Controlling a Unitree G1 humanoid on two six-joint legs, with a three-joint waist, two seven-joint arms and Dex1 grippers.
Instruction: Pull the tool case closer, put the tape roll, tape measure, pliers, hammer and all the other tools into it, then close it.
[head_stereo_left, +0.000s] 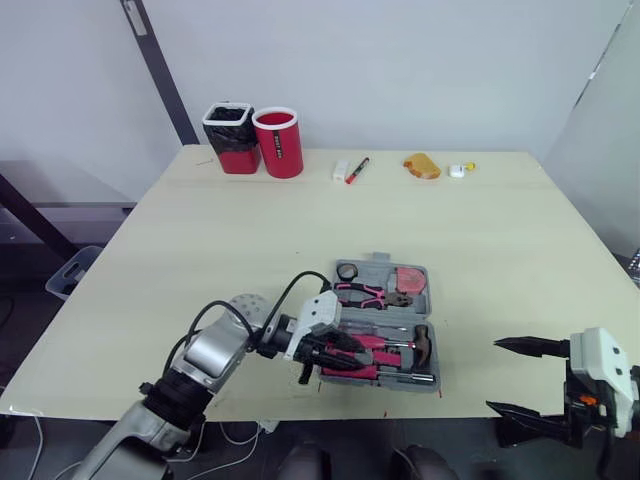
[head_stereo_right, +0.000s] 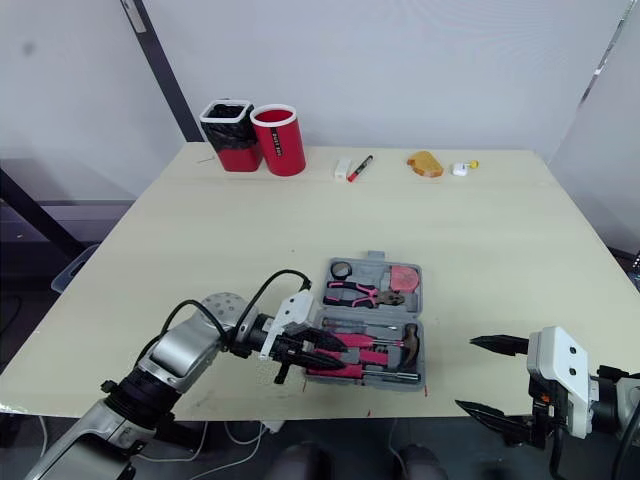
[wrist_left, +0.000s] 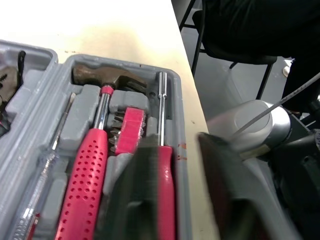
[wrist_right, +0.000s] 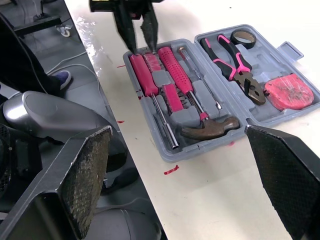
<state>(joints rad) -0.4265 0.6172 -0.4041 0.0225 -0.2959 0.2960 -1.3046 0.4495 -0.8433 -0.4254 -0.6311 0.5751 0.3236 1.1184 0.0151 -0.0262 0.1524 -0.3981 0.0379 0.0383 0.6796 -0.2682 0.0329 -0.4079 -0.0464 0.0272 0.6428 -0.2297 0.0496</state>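
The grey tool case (head_stereo_left: 380, 271) lies open near the table's front edge. In it are the black tape roll (head_stereo_left: 347, 271), pink-handled pliers (head_stereo_left: 365, 293), pink tape measure (head_stereo_left: 408, 280), hammer (head_stereo_left: 421, 343) and pink-handled screwdrivers (wrist_right: 172, 75). My left gripper (head_stereo_left: 335, 358) is at the case's near left corner. One of its fingers (wrist_left: 145, 190) rests over a pink handle; the other is outside the case rim, with a gap between them. My right gripper (head_stereo_left: 492, 375) hangs wide open and empty off the table's front right edge, apart from the case.
At the table's far edge stand a red cup (head_stereo_left: 279, 141) and a black-and-red cup (head_stereo_left: 230, 136). A marker (head_stereo_left: 357, 169), a white block (head_stereo_left: 341, 170), an orange lump (head_stereo_left: 422, 165) and a small white item (head_stereo_left: 456, 171) lie along that edge too.
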